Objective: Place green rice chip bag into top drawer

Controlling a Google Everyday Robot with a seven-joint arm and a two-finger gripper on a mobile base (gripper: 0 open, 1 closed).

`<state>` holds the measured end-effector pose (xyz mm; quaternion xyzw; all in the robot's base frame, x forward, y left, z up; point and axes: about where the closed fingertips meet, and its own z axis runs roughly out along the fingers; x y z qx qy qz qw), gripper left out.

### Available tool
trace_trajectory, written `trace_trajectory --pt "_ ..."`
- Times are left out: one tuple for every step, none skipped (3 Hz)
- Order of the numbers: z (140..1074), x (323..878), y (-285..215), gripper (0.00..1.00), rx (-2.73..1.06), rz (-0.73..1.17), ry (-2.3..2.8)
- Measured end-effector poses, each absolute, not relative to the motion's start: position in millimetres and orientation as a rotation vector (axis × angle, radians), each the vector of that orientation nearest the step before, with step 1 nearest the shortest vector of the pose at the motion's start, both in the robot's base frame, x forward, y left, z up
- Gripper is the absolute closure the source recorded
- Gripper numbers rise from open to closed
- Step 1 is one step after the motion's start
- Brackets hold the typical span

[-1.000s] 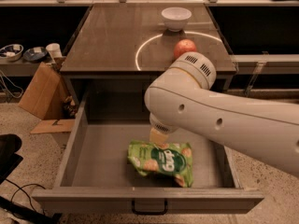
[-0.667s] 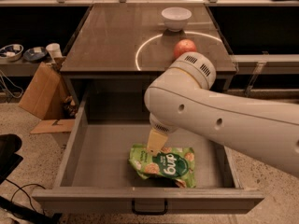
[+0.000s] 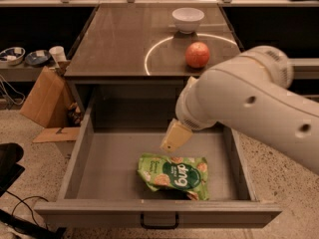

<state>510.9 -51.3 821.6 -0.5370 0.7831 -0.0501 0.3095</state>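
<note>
The green rice chip bag (image 3: 174,176) lies flat on the bottom of the open top drawer (image 3: 79,151), near its front and a little right of centre. Nothing touches it. The drawer's dark handle (image 3: 159,222) shows on the front panel. My gripper (image 3: 174,136) hangs at the end of the white arm (image 3: 249,98), above the drawer and a short way above the bag's back left edge, apart from it. Only its tan tip shows; the rest is hidden behind the arm.
On the counter top (image 3: 114,44) stand a red apple (image 3: 198,54) and a white bowl (image 3: 188,19), by a white circle mark. A cardboard box (image 3: 45,96) leans on the floor at the left. A cup (image 3: 57,54) and dishes (image 3: 12,55) sit on a left shelf.
The gripper has risen off the bag and moved up and right with the arm. The bag now lies free on the drawer bottom.
</note>
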Motion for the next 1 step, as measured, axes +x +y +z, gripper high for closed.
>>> trace_trajectory --pt "866.4 517.0 -38.4 0.0 -1.299 -0.034 1.896"
